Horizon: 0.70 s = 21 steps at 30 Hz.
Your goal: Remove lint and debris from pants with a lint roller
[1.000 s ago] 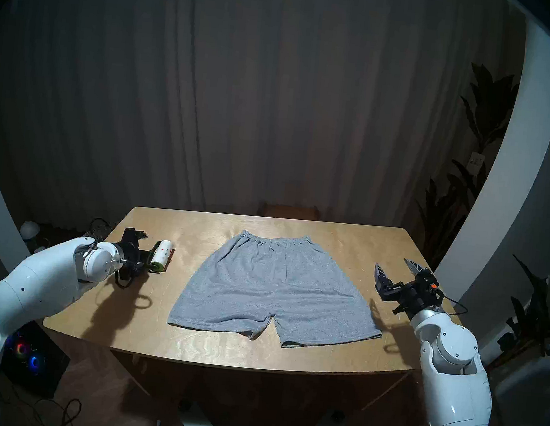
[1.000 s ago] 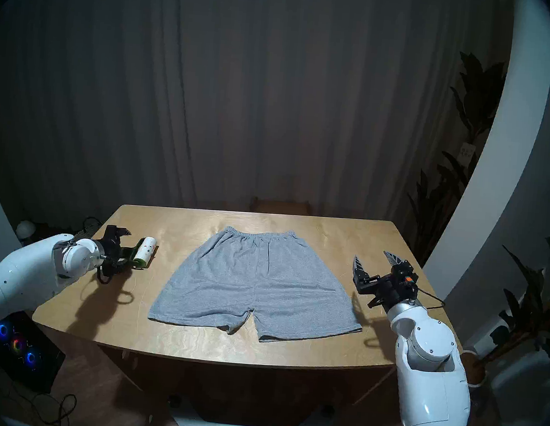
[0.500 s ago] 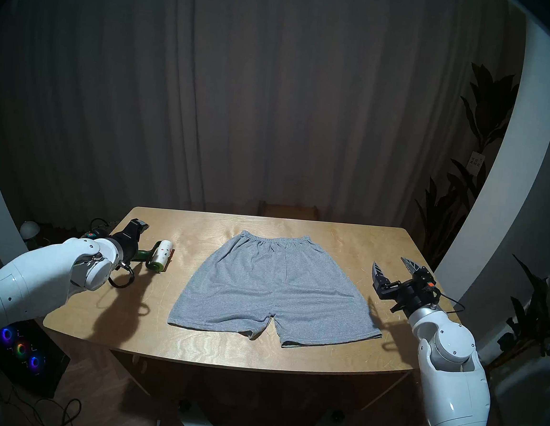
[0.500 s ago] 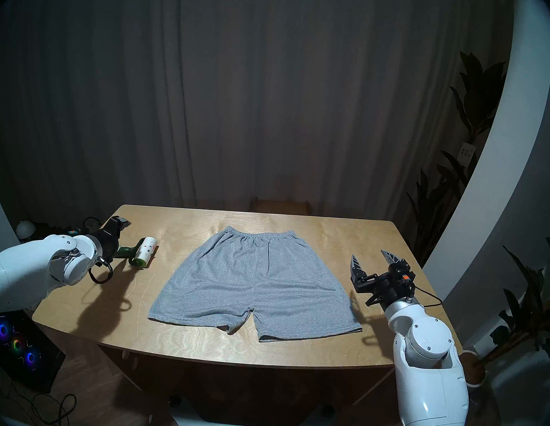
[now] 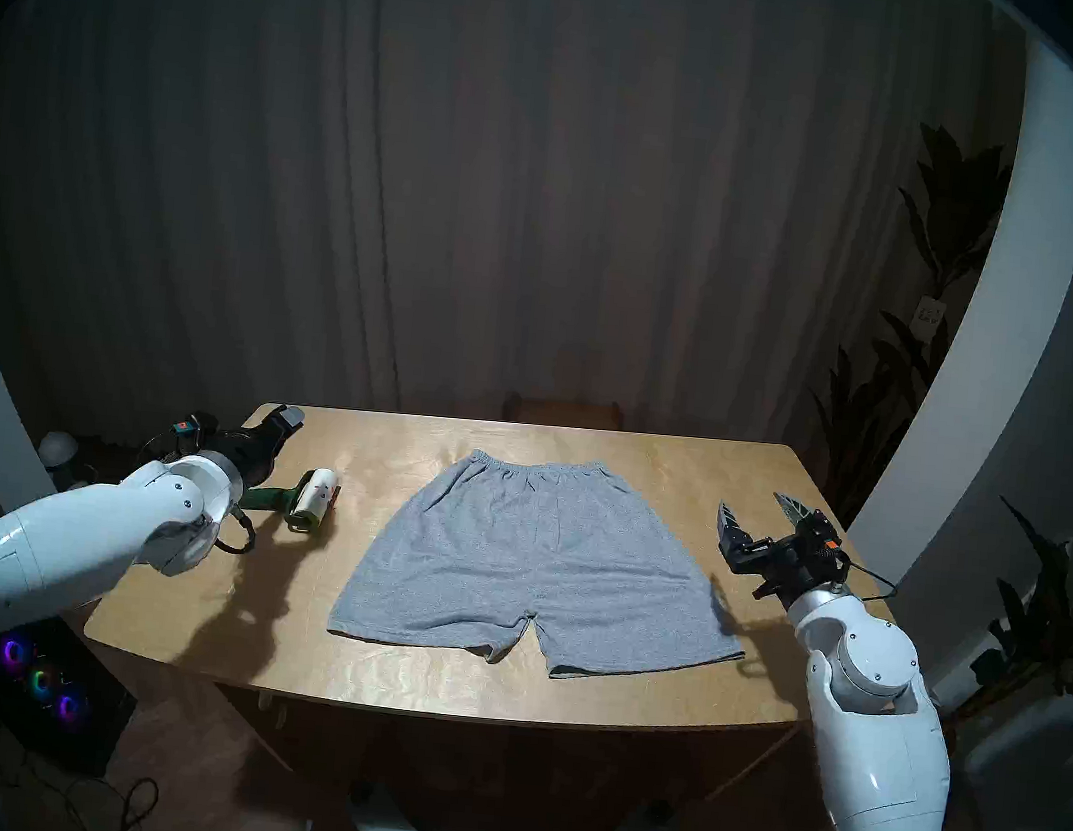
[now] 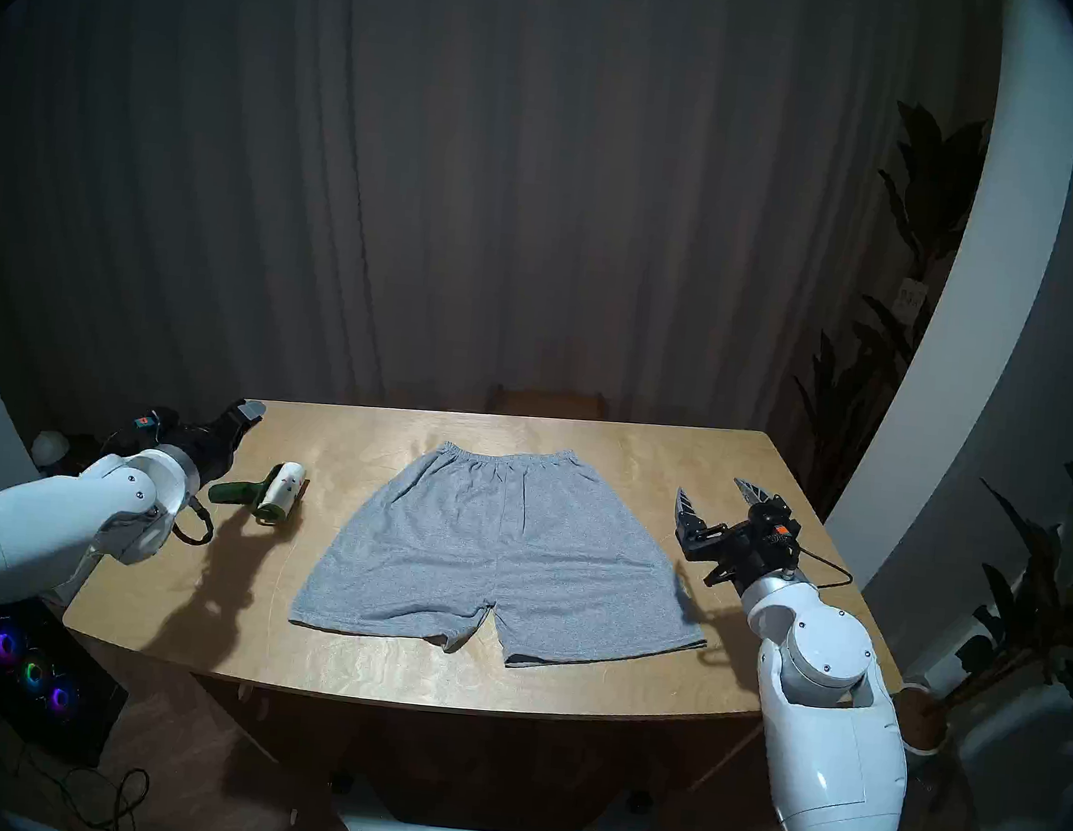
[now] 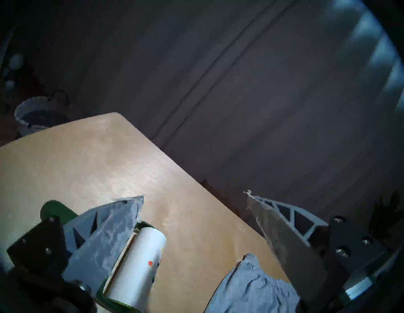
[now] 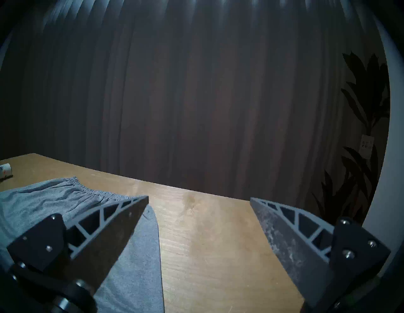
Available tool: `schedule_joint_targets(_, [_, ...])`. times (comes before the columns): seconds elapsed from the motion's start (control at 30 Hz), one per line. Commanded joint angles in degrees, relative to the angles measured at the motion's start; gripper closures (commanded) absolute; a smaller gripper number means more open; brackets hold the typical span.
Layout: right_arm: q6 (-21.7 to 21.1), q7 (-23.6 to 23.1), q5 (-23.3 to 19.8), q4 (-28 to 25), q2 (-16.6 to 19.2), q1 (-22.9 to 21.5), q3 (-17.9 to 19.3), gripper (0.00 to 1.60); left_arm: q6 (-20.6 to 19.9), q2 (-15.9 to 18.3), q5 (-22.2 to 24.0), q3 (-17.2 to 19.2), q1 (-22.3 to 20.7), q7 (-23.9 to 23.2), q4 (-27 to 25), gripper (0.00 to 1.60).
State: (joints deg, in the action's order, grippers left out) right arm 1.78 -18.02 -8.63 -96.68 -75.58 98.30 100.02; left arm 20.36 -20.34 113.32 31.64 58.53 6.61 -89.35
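Note:
The grey pants (image 5: 534,560) lie flat in the middle of the wooden table (image 5: 433,674), waistband at the far side; no specks show on the cloth. To their left the lint roller (image 5: 313,499) lies on the table, its green handle (image 5: 268,498) pointing left. A red speck and dark specks of lint and debris (image 7: 150,263) stick to its white roll (image 7: 140,262). My left gripper (image 5: 278,441) hovers open just beyond the handle, near the far-left corner, holding nothing (image 7: 194,194). Right of the pants, my right gripper (image 5: 751,501) is open and empty (image 8: 199,197).
A grey basket (image 7: 37,111) stands on the floor past the table's far-left corner. A computer case with coloured fans (image 5: 42,679) sits on the floor at left. Tall plants (image 5: 937,246) stand at right. A wooden stool (image 5: 564,407) is behind the table.
My left gripper has drawn back from the roller's handle toward the far-left corner, leaving the handle uncovered on the table. The right gripper has edged slightly left and away.

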Motion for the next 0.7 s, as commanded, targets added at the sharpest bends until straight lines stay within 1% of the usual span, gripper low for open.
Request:
schedule_joint_targets(0.0, [0.4, 1.04, 0.59, -0.3, -0.79, -3.34, -1.3, 0.0, 3.56, 1.04, -9.56, -0.61, -1.83, -2.03, -0.29, 0.0])
schedule_joint_targets(0.2, [0.34, 2.69, 1.48, 0.75, -1.45, -5.53, -2.7, 0.0, 5.9, 0.69, -17.65, -1.75, -2.62, -2.5, 1.39, 0.0])
schedule_joint_targets(0.33, [0.35, 3.86, 2.45, 1.76, -1.89, -6.97, -3.57, 0.0, 7.37, -0.21, -23.14, -2.34, -3.24, -2.62, 3.53, 0.0])
schedule_joint_targets(0.47, [0.42, 5.06, 3.49, 2.59, -2.37, -8.36, -4.47, 0.0, 8.99, -1.73, -28.59, -2.85, -3.78, -2.28, 6.75, 0.0])
schedule_joint_targets(0.67, [0.44, 6.72, 5.12, 3.9, -2.73, -10.25, -5.57, 0.0, 11.07, -4.6, -35.54, -3.44, -4.71, -1.75, 11.6, 0.0])
